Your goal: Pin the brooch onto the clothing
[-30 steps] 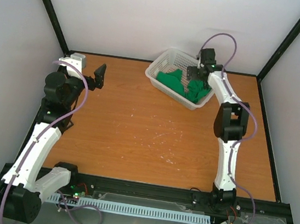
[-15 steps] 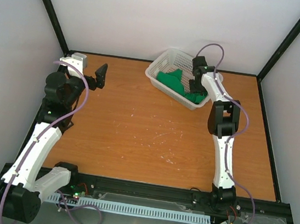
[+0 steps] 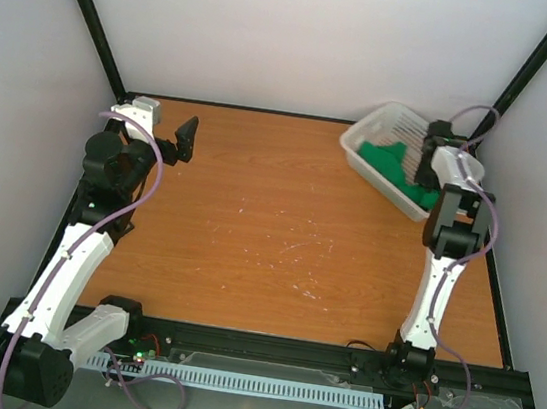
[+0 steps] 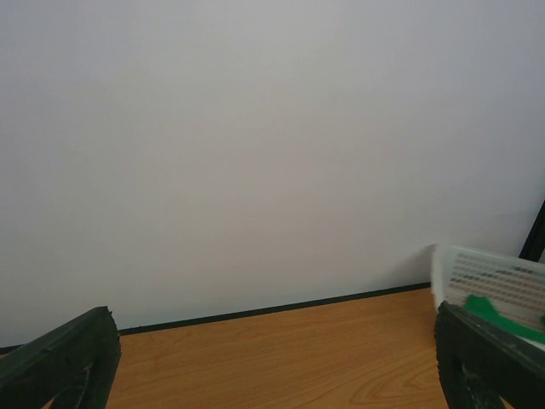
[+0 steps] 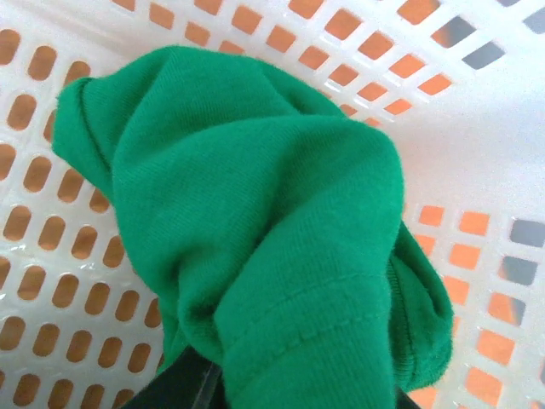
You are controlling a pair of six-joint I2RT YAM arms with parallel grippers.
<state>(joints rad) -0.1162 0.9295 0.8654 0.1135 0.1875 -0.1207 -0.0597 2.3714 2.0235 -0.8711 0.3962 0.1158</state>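
The clothing [image 3: 388, 162] is a bright green shirt, bunched in a white perforated basket [image 3: 368, 136] at the back right of the table. My right gripper [image 3: 428, 162] reaches down into that basket. In the right wrist view the clothing [image 5: 255, 213] fills the middle of the frame, gathered in a thick fold between the jaws; both dark fingers peek out beneath it, the right one just barely. My left gripper [image 3: 183, 139] hangs open above the table's back left, far from the basket, nothing between its fingers [image 4: 68, 358]. The brooch is out of view.
The basket [image 4: 490, 277] with a bit of green cloth shows at the right edge of the left wrist view, and it sits close to the black corner post [image 3: 534, 67]. The white back wall [image 4: 255, 128] stands just behind the orange tabletop [image 3: 281, 226].
My right gripper closed on the green shirt and swung right. The basket slid with it from back centre toward the back right corner. The left arm stayed still.
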